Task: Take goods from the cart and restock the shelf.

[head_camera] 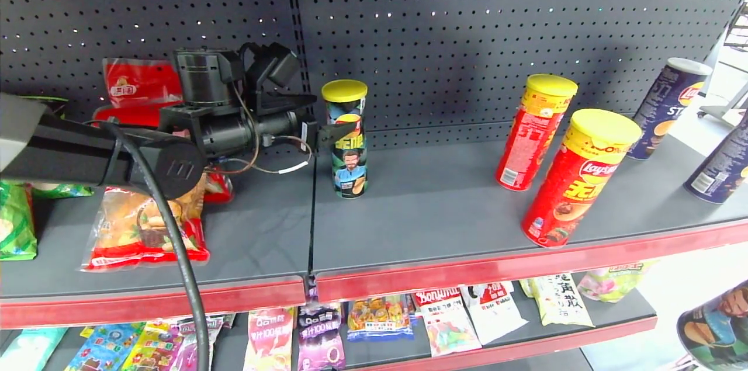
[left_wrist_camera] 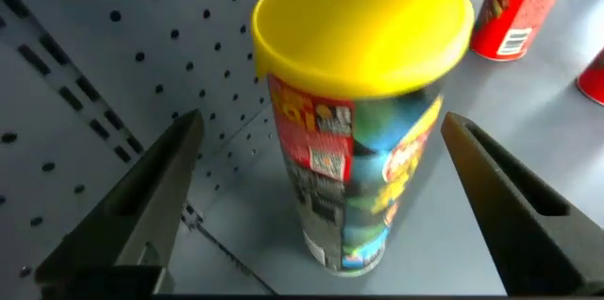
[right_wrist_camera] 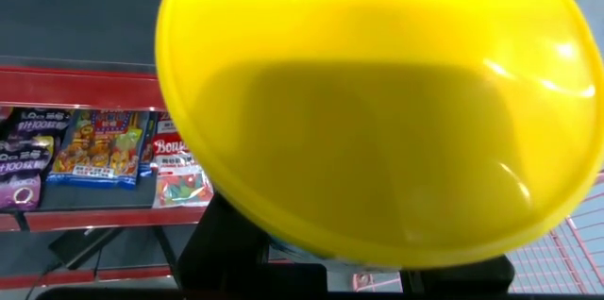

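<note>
Pegboard shelf [head_camera: 444,207]: L gripper [left_wrist_camera: 321,125] jaws apart flanking green can [head_camera: 349,166]. Crooked exit may topple it. R gripper [right_wrist_camera: 344,276] clamps spare can [right_wrist_camera: 377,102].

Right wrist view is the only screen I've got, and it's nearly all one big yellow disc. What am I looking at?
Observer: That's the lid of the held can, gripped by the right gripper. The head view shows its dark printed side, low on the robot's right.
Operator: And the other arm?
Observer: The left gripper is open around a matching can that stands upright on the upper shelf. Its fingers are clear of the can's sides.
Operator: Anything else up there?
Observer: Two red cans with yellow lids stand to that can's right.
</note>
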You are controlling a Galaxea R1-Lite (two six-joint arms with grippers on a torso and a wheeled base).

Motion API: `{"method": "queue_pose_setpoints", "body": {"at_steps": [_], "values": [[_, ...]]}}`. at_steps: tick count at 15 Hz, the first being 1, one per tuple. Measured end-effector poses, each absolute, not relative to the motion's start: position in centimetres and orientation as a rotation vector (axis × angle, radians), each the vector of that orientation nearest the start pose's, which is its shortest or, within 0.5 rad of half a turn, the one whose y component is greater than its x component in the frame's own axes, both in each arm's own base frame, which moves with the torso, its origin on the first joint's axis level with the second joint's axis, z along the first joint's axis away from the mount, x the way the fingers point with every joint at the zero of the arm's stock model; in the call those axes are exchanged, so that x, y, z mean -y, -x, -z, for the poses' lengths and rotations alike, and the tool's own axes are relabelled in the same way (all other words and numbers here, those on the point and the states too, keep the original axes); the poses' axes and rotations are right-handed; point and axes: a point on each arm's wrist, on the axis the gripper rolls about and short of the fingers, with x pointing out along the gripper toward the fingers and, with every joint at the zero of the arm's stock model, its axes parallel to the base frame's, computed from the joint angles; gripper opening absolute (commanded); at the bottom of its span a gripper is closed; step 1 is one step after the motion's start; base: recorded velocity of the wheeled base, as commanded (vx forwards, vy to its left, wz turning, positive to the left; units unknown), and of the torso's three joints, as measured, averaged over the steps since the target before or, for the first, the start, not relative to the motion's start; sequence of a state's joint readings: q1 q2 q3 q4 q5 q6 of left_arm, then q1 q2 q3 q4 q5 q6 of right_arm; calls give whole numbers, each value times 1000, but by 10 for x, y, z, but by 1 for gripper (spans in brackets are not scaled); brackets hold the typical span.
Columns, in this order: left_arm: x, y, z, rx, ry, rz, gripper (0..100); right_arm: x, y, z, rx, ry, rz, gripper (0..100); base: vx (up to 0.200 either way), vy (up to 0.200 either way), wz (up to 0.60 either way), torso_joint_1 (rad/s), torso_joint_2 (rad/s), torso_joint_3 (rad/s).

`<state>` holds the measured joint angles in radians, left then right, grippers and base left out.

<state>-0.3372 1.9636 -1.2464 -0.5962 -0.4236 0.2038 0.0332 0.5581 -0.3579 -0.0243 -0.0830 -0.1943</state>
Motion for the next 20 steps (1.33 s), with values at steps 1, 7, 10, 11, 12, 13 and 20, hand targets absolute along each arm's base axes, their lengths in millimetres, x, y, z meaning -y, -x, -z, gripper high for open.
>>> {"method": "queue_pose_setpoints", "body": {"at_steps": [1, 7, 10, 11, 12, 13, 20], "values": [[140, -372, -206, -47, -189, 770, 100, 1, -33, -180, -180, 204, 32, 0, 0, 0, 0, 0, 0, 0], [143, -379, -199, -58, -189, 762, 100, 1, -33, -179, -184, 204, 32, 0, 0, 0, 0, 0, 0, 0], [145, -385, -199, -27, -192, 740, 0, 1, -33, -179, -185, 204, 31, 0, 0, 0, 0, 0, 0, 0], [146, -387, -199, -26, -191, 740, 0, 1, -33, -178, -186, 204, 31, 0, 0, 0, 0, 0, 0, 0], [147, -387, -197, -32, -191, 742, 0, 1, -33, -178, -188, 204, 32, 0, 0, 0, 0, 0, 0, 0], [147, -387, -197, -34, -190, 742, 0, 1, -33, -178, -188, 204, 32, 0, 0, 0, 0, 0, 0, 0], [142, -373, -206, -28, -183, 743, 0, 1, -33, -177, -191, 205, 31, 0, 0, 0, 0, 0, 0, 0]]}}
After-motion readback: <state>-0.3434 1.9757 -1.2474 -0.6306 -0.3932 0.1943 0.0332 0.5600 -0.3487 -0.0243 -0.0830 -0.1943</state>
